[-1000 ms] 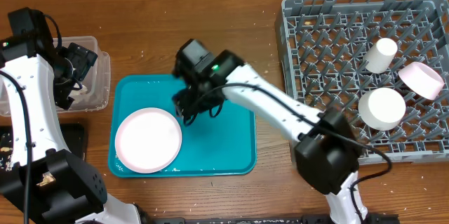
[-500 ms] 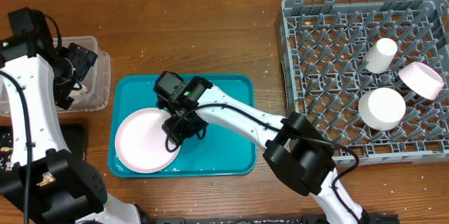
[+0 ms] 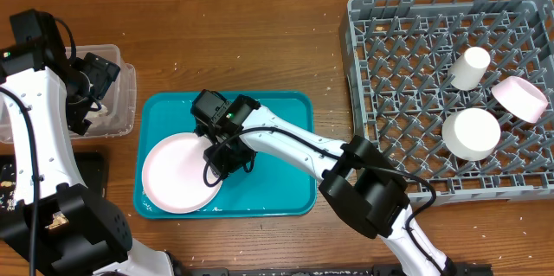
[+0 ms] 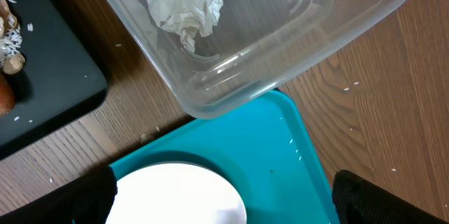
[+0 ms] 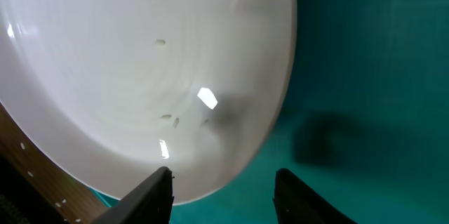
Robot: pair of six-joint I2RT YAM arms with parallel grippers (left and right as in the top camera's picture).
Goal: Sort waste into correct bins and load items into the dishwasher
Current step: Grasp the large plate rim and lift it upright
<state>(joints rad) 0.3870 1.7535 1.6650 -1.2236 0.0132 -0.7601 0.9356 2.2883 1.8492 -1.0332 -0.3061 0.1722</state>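
Overhead view: a large square grey plastic dish rack (image 3: 407, 94) fills the upper right of the frame and already holds a white round bowl (image 3: 472, 133), a small white cup (image 3: 467, 68) and a small pale pink dish (image 3: 519, 97) near its right edge. A flat teal rectangular tray (image 3: 286, 185) sits at lower centre, and on its left half lies a large round pale pink plate (image 3: 177, 172), the one item not yet loaded. At the upper left is a clear plastic rectangular tub (image 3: 121, 94); the left wrist view shows a crumpled white paper tissue (image 4: 184, 3) inside it. Below the tub, a shallow black rectangular tray (image 4: 42, 76) carries pale rice-like crumbs (image 4: 12, 40) and an orange-brown scrap (image 4: 3, 96), cut off by the frame edge, possibly the carrot. So the waste looks sorted, and judging from this, only the plate is left. The right arm reaches from the lower right across the teal tray, its right gripper (image 3: 223, 157) pointing down at the plate's right rim. In the right wrist view its fingers are apart, one over the plate and one over the teal surface, straddling the rim without clamping it. The left gripper (image 4: 224, 203) hangs by the tub at upper left, fingers spread wide and empty.
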